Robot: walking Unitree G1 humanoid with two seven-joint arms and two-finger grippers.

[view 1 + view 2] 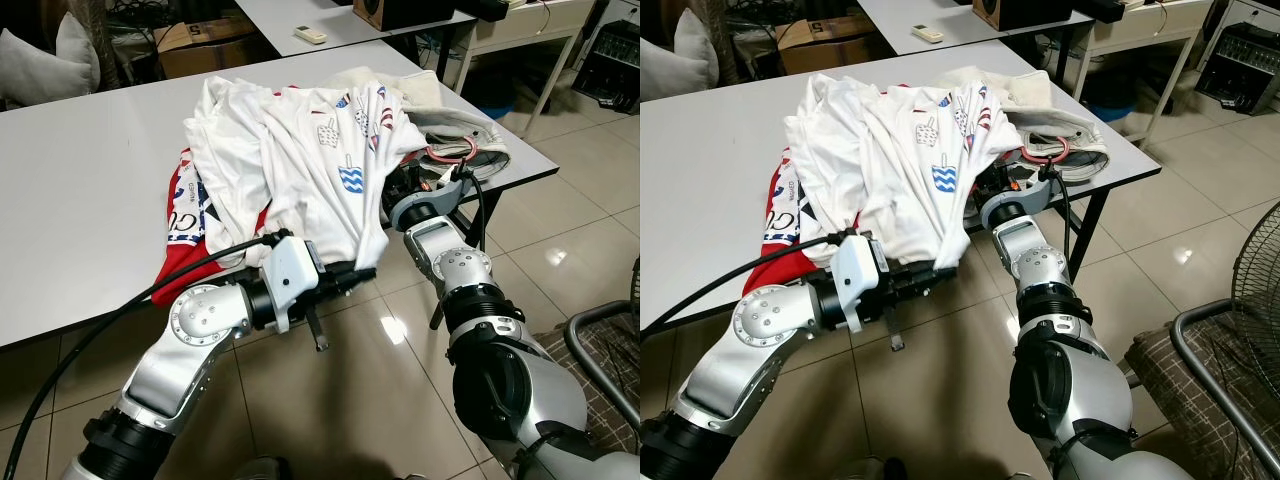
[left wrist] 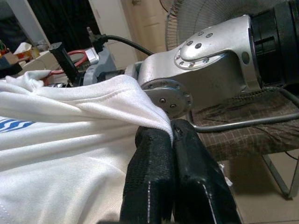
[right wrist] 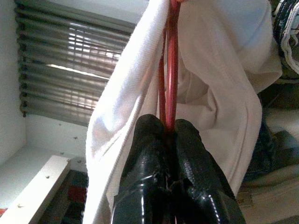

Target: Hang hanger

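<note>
— Where's the hanger (image 3: 169, 65) now?

— Pinched in the right gripper (image 3: 170, 133): a thin red wire, glossy, running up between the closed black fingers with soft white cloth draped on both sides of it. From the head camera I take the red loop (image 1: 452, 152) held up over the folded clothes by the right gripper to be its hook end, though the view there is too cluttered to be sure.

— And the other arm?

— The left gripper (image 2: 173, 140) has its textured rubbery fingers clamped on the hem of the white T-shirt (image 1: 300, 150), at the near edge of the grey table (image 1: 80, 180).

— So which step is this?

— Threading, I'd judge: hanger going inside the shirt while the hem is held taut. Hanging itself isn't reached.

— Next move?

— Seating the wire's shoulders in the shirt's shoulders without snagging. The knit is limp and bunches in folds; a red garment (image 1: 185, 250) lies under it and a cream padded cloth (image 1: 440, 110) beyond, so pulling could drag the whole pile.
</note>
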